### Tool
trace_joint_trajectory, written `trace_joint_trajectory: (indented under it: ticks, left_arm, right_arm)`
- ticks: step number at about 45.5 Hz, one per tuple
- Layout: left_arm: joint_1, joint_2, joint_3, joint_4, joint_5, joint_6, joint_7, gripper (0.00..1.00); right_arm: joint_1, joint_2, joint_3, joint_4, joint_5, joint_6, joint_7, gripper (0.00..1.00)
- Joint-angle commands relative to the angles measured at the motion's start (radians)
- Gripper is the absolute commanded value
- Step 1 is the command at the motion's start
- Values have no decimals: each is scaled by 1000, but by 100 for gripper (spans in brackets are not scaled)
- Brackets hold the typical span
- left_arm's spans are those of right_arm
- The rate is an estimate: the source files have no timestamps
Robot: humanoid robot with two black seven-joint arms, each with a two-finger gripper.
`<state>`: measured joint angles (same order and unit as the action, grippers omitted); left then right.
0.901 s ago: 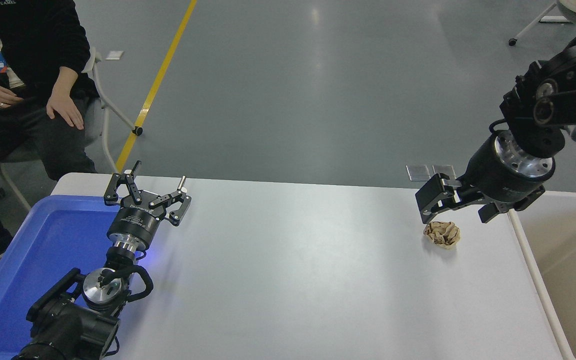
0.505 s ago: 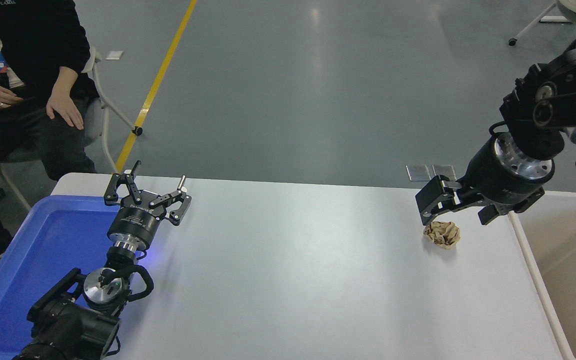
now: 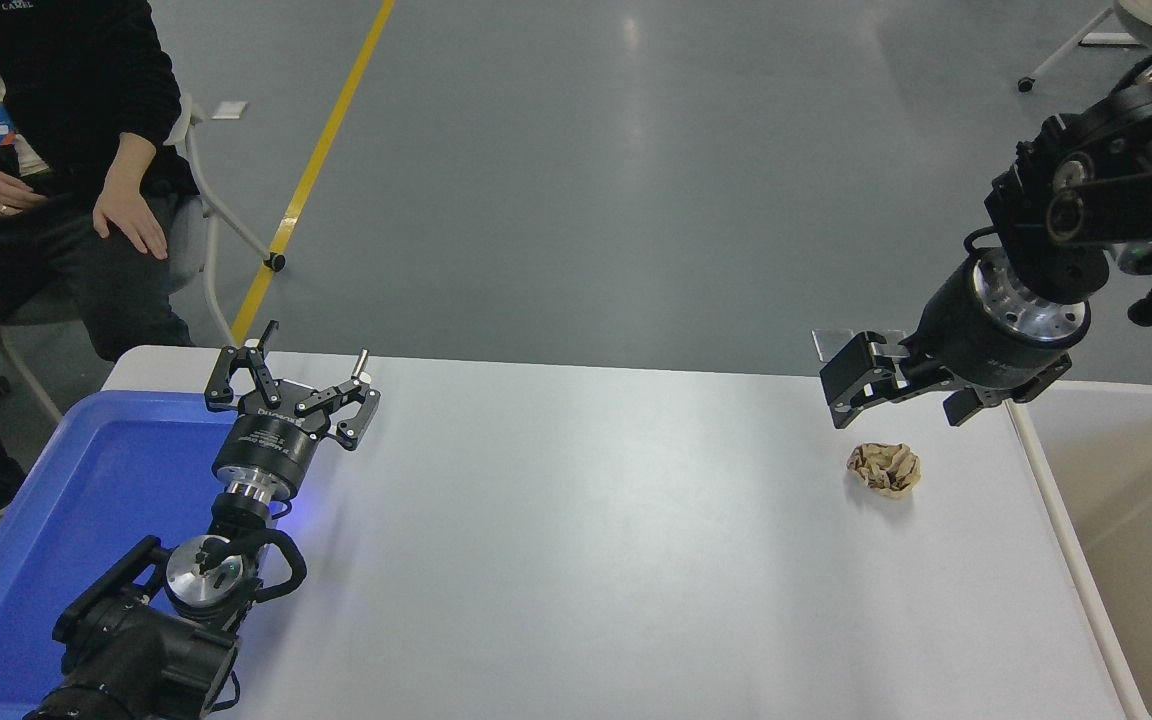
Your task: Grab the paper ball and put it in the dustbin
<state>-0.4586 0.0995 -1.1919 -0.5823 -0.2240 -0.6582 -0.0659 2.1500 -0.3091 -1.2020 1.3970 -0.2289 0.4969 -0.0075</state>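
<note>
The paper ball (image 3: 884, 468), a crumpled tan wad, lies on the white table (image 3: 586, 560) near its right side. My right gripper (image 3: 901, 405) hangs open and empty high above and behind the ball, not touching it. The dustbin (image 3: 1048, 505), beige with a thick white rim, stands at the table's right edge, just right of the ball. My left gripper (image 3: 291, 385) is open and parked at the lower left, next to the blue tray.
A blue plastic tray (image 3: 86, 490) sits at the table's left edge beside the left arm. A person (image 3: 56, 130) sits beyond the table's far left corner, hands on their lap. A yellow floor line runs behind.
My right gripper has moved slightly forward and left, away from the paper ball. The ball has stayed in place on the table. The left arm has not moved.
</note>
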Motion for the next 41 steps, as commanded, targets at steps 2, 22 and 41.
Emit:
trace_joint_trajectory:
  ticks: [2, 22, 41]
  left_arm:
    - [0, 0, 0, 1, 0, -1, 0, 99]
    - [0, 0, 0, 1, 0, -1, 0, 99]
    - [0, 0, 0, 1, 0, 0, 0, 99]
  right_arm:
    - [-252, -57, 97, -275, -182, -190, 0, 100]
    - [-794, -32, 363, -745, -412, -474, 26, 100]
    - [-1116, 100, 360, -969, -415, -590, 40, 100]
